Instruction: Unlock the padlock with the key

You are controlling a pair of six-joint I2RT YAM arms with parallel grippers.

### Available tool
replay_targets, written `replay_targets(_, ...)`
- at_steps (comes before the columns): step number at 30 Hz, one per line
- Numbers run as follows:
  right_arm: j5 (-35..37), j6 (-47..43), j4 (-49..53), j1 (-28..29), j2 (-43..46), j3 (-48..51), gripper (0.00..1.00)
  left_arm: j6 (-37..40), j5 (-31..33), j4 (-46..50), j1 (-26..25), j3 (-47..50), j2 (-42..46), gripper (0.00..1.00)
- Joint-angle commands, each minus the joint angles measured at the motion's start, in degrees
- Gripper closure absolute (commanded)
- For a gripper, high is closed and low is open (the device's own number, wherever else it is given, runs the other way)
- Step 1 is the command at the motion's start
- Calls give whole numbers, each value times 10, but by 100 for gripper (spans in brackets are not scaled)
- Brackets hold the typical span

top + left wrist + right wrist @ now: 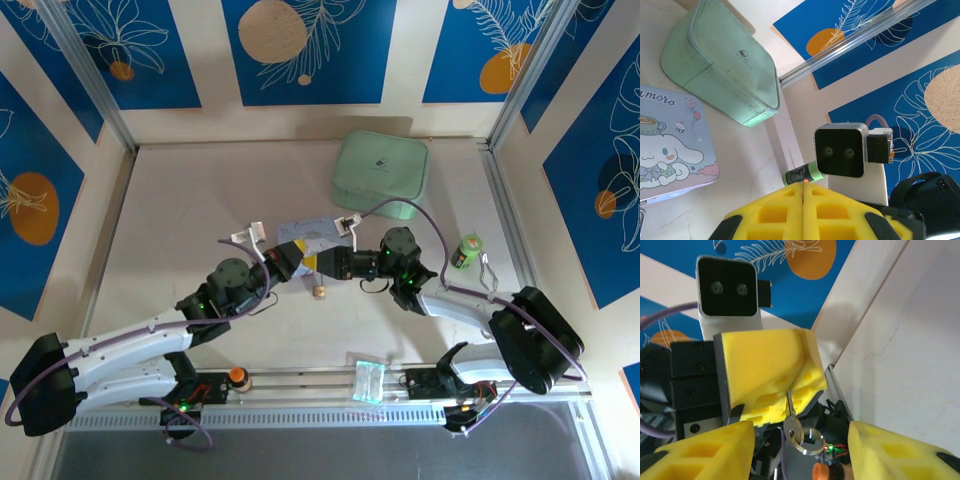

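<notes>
Two arms meet over the table, with bare surface wide to their left. A green pouch sits near the far edge, the cartoon tin before it. The left gripper pinches the key; the right gripper faces it, fingers spread. The padlock lies alone just below them.

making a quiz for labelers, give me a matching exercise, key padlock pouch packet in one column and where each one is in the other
1 key
2 padlock
3 pouch
4 packet

a far side of the table
b near edge, on the rail
c pinched in the left fingers
d lying loose mid-table

Pairs: 1-c, 2-d, 3-a, 4-b
</notes>
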State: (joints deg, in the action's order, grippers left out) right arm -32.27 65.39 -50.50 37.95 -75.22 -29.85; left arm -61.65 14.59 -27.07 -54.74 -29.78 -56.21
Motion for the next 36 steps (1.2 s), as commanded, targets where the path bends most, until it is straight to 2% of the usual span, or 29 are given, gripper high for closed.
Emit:
replay_targets(1, 39, 24, -56, -2, 9, 11, 41, -22, 27, -20, 5, -6, 6, 100)
replay_targets(5, 70, 62, -122, 7, -13, 9, 46, -46, 65, -95, 5, 16, -1, 100)
replay_targets(11, 77, 100, -194, 23, -68, -9, 57, -50, 99, -107, 5, 17, 2, 100)
replay_targets(20, 90, 103, -217, 44, -86, -24, 65, -57, 107, -115, 5, 28, 6, 100)
replay_targets(29, 97, 104, -226, 45, -85, -14, 86, -54, 110, -102, 5, 30, 19, 100)
replay_targets(36, 103, 103, -229, 44, -88, -14, 85, -80, 105, -102, 5, 39, 11, 100)
